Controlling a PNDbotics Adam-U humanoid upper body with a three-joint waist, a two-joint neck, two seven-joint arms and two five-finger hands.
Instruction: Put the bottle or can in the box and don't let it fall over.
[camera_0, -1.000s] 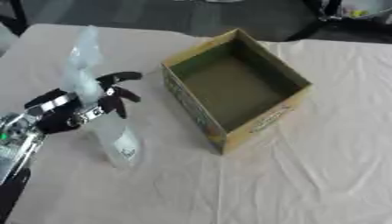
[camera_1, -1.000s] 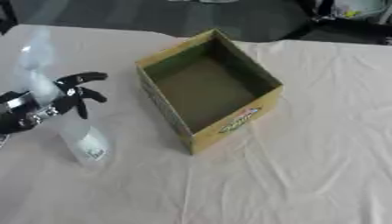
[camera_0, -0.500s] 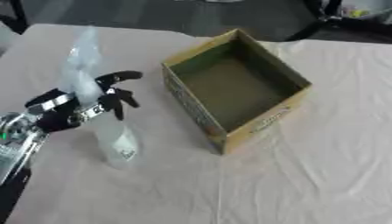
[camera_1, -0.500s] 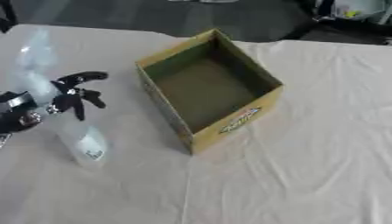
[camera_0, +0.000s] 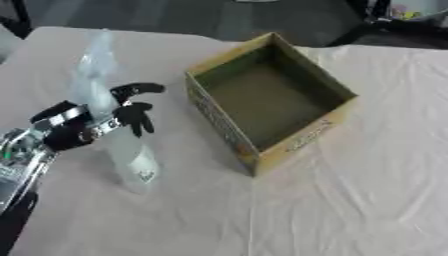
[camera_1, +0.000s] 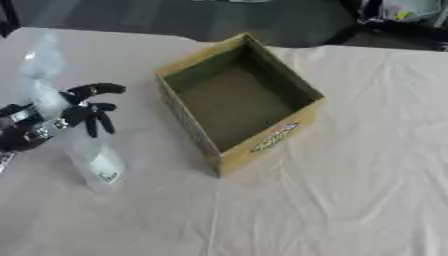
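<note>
Left eye view: a table (camera_0: 367, 200) draped in a pale, creased cloth is filling most of the scene, with a dark floor lying beyond its far edge. An open cardboard box (camera_0: 267, 100) is sitting near the middle of the table, turned at an angle so that one corner is pointing toward the camera; its inside is looking bare and brownish, and a small printed label is showing on the near right wall. A clear plastic bottle (camera_0: 133, 160) is standing upright on the cloth well to the left of the box, apart from it, with its base on the table and its neck reaching toward the far edge. The left hand (camera_0: 92, 122), black with silver joints, is coming in from the lower left and is closing around the bottle's middle, its fingers (camera_0: 136, 112) and thumb curling round the clear body on the side facing the box. A small white label is showing low on the bottle. The right hand is not appearing in either view.
</note>
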